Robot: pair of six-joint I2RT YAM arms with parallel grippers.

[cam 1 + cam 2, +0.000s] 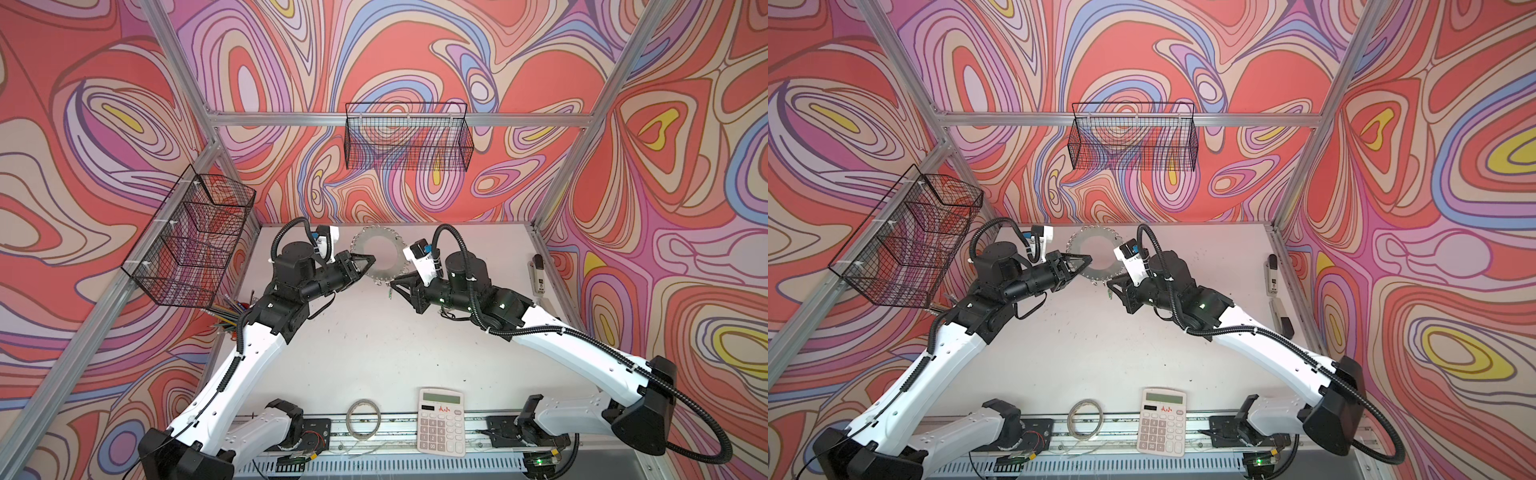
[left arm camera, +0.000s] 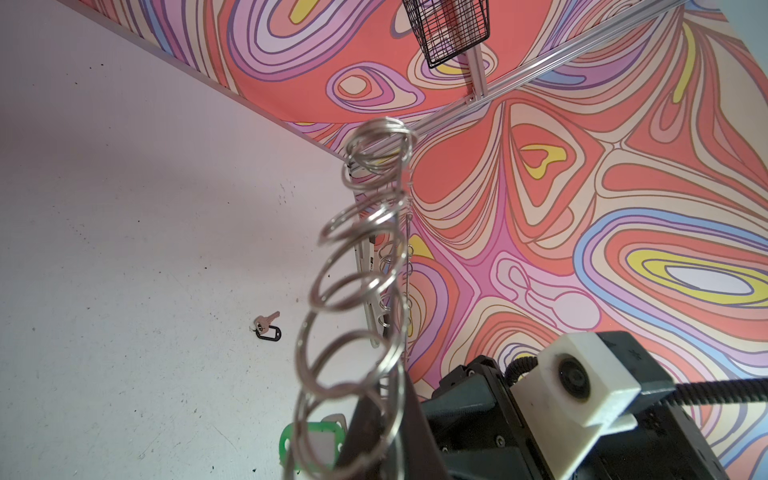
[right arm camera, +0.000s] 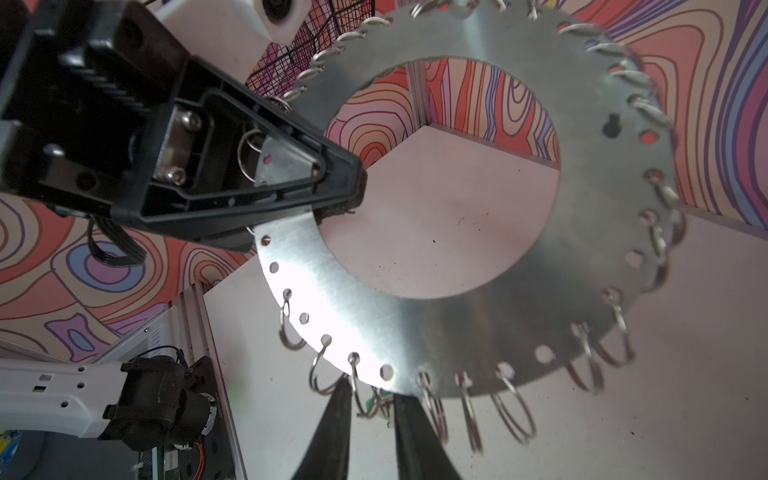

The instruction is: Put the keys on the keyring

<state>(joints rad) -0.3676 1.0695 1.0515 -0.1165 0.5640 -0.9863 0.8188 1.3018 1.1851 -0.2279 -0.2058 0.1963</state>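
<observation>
Two-fingered left gripper (image 1: 371, 261): pinched shut on keyring (image 1: 380, 235), left rim (disc lifted, upper middle).
Green-tagged key (image 1: 390, 292): hanging at keyring's lower rim.
Right gripper (image 1: 394, 282): fingers (image 3: 332, 424) narrowly apart there; grip unclear.
Black-tagged key (image 2: 268, 329): flat on table (image 1: 374, 353).

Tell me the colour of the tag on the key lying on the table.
Black; the tag shows best in the left wrist view.

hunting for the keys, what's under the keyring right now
Below the raised keyring, a green-tagged key sits by its lowest loops and a black-tagged key lies on the table. Whether the green one is hooked on is hidden.
</observation>
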